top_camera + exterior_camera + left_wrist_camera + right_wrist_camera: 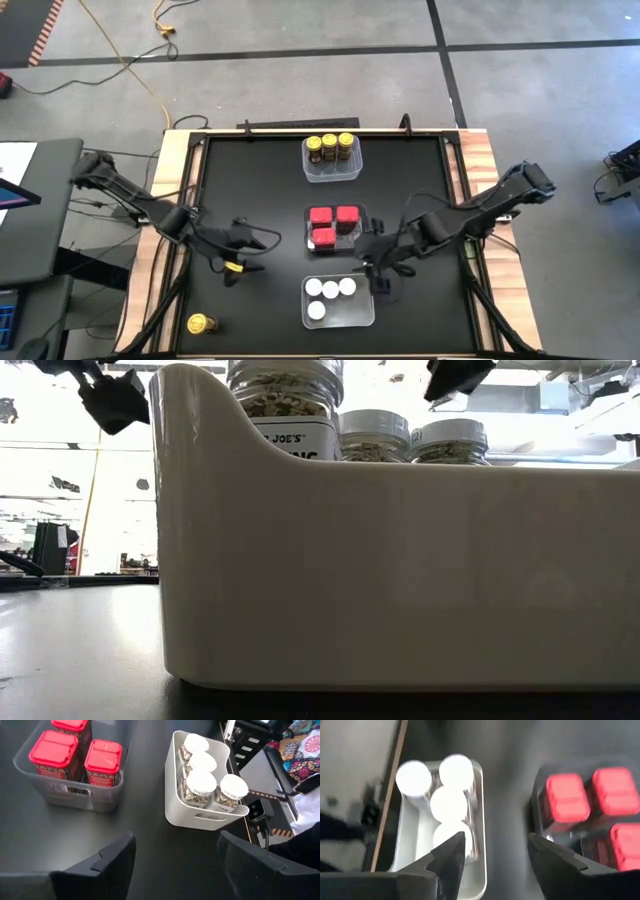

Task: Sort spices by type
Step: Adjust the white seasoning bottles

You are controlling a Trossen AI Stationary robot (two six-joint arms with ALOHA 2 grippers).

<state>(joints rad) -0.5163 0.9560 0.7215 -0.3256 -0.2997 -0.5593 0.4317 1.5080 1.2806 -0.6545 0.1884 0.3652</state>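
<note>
Gleaming round white-capped jars [212,782], rect. tub [200,817]

A grey concrete floor [300,30] crossed by dark lines surrounds the black-topped bench [260,180] with pale wooden edges. A yellow cable [140,75] trails over the floor. Level across the bench, the room behind is brightly lit, with white ceiling beams [560,395].

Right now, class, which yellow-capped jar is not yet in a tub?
The yellow-capped jar lying alone at the table's near left corner; the other three yellow-capped jars stand in the far clear tub.
</note>
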